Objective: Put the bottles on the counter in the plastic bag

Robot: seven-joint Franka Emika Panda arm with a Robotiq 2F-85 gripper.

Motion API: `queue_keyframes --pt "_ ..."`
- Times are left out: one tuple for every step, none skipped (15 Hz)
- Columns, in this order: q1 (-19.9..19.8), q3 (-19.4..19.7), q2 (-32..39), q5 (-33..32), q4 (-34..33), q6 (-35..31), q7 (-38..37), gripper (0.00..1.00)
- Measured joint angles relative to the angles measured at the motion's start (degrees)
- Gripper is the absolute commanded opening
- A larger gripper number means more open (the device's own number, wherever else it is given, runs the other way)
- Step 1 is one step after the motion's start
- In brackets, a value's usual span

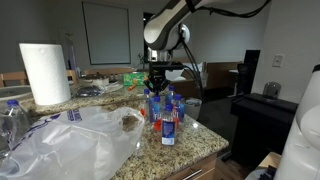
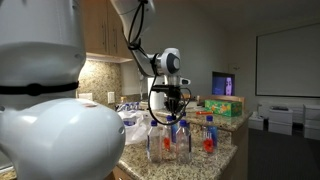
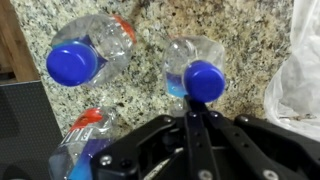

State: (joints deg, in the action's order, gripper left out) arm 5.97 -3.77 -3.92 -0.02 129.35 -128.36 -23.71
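Observation:
Several small clear bottles (image 1: 165, 112) with blue labels stand close together on the speckled granite counter (image 1: 203, 142), near its corner. My gripper (image 1: 157, 82) hangs straight over them, also seen from an exterior view as my gripper (image 2: 172, 100) above the bottles (image 2: 170, 140). In the wrist view my gripper (image 3: 190, 112) is shut, its fingers pressed flat together just short of a blue cap (image 3: 205, 80); nothing shows between them. Two other blue-capped bottles stand to the left. The crinkly plastic bag (image 1: 80, 140) lies beside the bottles.
A white paper towel roll (image 1: 45, 72) stands at the counter's back, and a larger water bottle (image 1: 12, 122) at its near end. The counter's rounded edge (image 1: 215, 155) runs close to the bottles. The robot's white body (image 2: 50, 110) blocks much of an exterior view.

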Motion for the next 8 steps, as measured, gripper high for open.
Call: queue_keyframes --pt "-0.03 0.16 -0.68 0.97 0.02 -0.01 1.53 0.00" --pt "-0.10 0.44 -1.48 2.43 0.04 -0.01 3.50 0.00" --pt "-0.27 0.85 -2.39 4.28 0.07 -0.04 5.88 0.00" --pt "-0.54 1.30 -3.25 5.98 0.08 -0.03 8.23 0.00" --pt "-0.71 1.85 -3.99 7.40 0.09 0.00 10.23 0.26" --pt "-0.82 2.42 -4.52 8.62 0.10 0.01 11.90 0.27" --pt "-0.93 2.76 -4.82 9.25 0.13 0.03 12.99 0.31" --pt "-1.01 2.86 -4.91 9.53 0.22 0.03 13.50 0.38"
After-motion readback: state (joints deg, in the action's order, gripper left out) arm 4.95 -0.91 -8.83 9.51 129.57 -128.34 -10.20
